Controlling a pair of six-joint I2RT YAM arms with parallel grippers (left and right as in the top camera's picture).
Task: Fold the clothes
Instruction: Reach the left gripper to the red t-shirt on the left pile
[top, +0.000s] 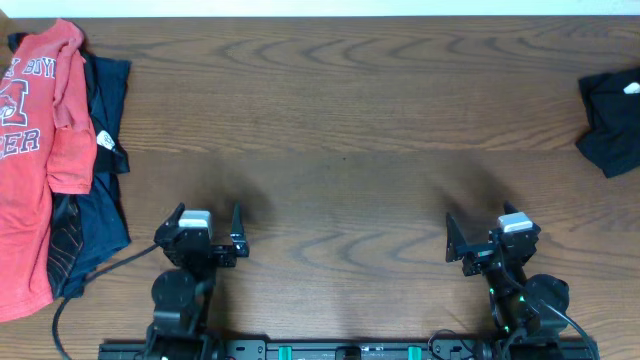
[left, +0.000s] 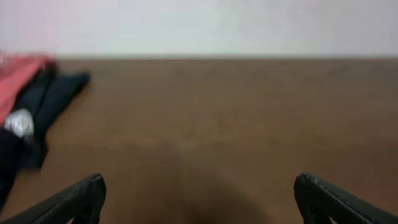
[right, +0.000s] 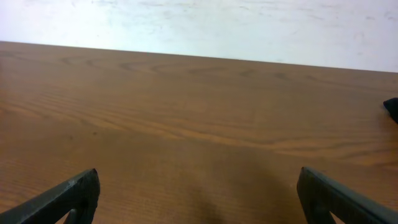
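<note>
From overhead, the coral-red T-shirt (top: 30, 170) lies spread at the far left edge of the table (top: 340, 130), its lettered chest facing up, on top of a navy garment (top: 105, 190) that sticks out along its right side. My left gripper (top: 208, 222) sits near the front edge, off to the right of that pile and clear of it, its jaws spread wide with nothing between them. My right gripper (top: 480, 228) is well apart on the other side, also wide open and empty, with a dark garment (top: 612, 125) bunched at the far right edge beyond it. Through my left wrist camera, the left fingers (left: 74, 199) frame bare wood, and the shirt shows as a blurred red patch at the upper left, ahead and to my left, the navy cloth beside it. Through my right wrist camera, the right fingers (right: 329, 196) stand just as wide over plain wood grain, and only a dark scrap of cloth (right: 392, 109) peeks in at the right edge.
</note>
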